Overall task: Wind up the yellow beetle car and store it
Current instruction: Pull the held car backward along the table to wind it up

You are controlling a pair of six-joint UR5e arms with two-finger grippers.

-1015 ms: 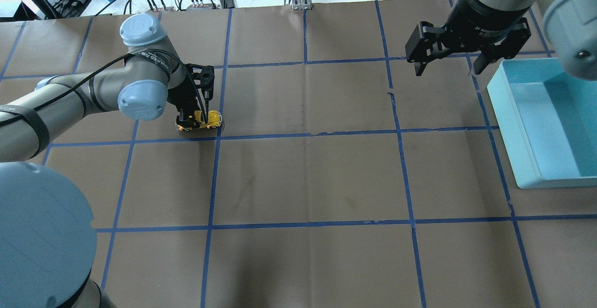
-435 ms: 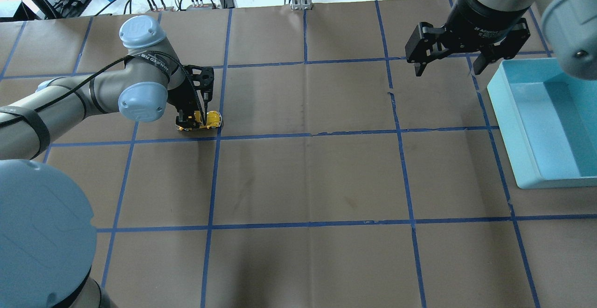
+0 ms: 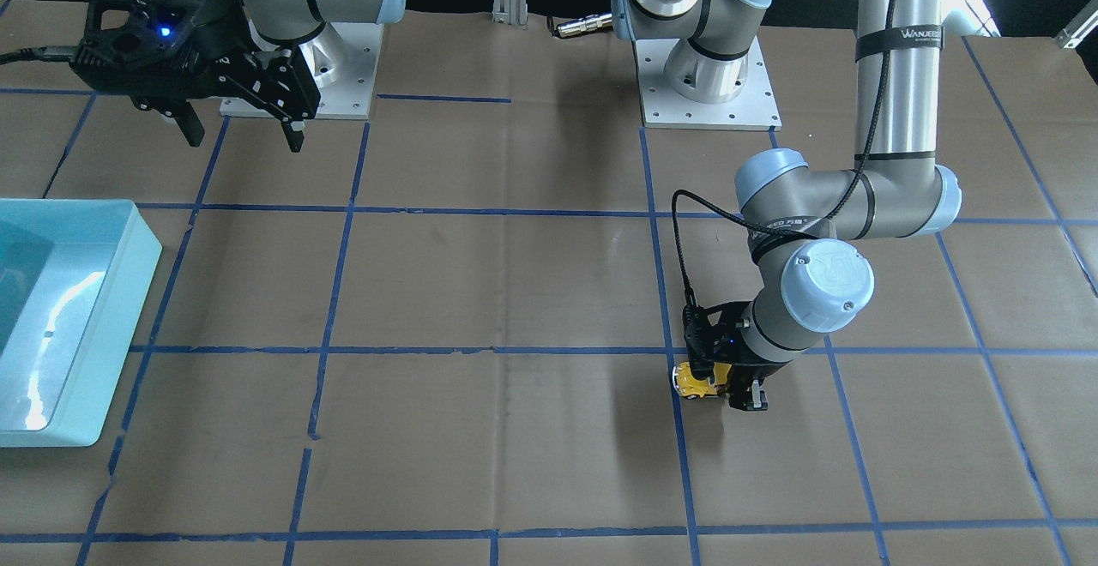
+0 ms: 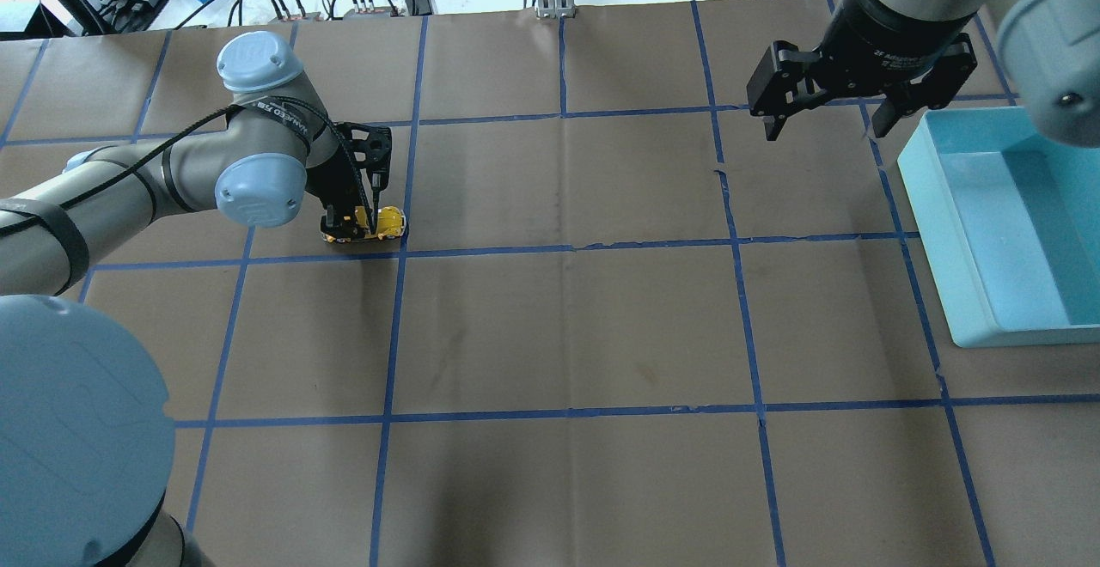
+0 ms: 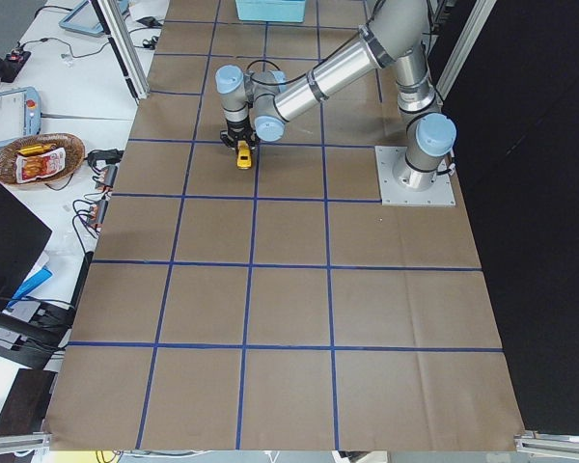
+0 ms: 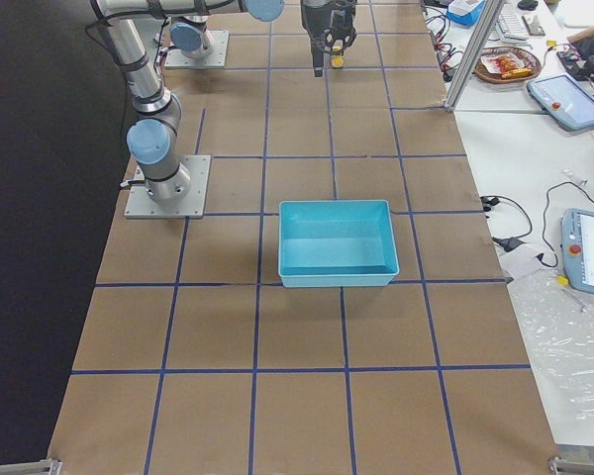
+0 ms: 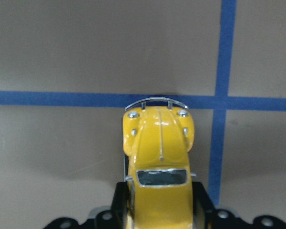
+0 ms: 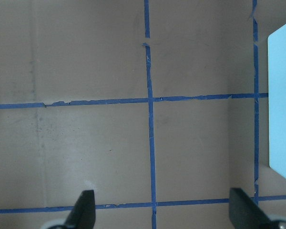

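The left gripper (image 4: pixel 346 228) is seen closed on the rear half of the yellow beetle car (image 4: pixel 384 222), one finger pressed to each flank. The car is held low over the brown paper table (image 4: pixel 567 335); wheel contact cannot be judged. Its chrome front bumper is set just short of a blue tape line (image 7: pixel 57 98), with a tape crossing at its 1 o'clock in the left wrist view. The right gripper (image 4: pixel 825 127) is held wide open and empty above the table, at the 10 o'clock corner of the light blue bin (image 4: pixel 937 232). In the overhead view, the car is placed at 9 o'clock and the bin against the 3 o'clock edge, with bare paper squares between. One car, one bin and two grippers are counted.
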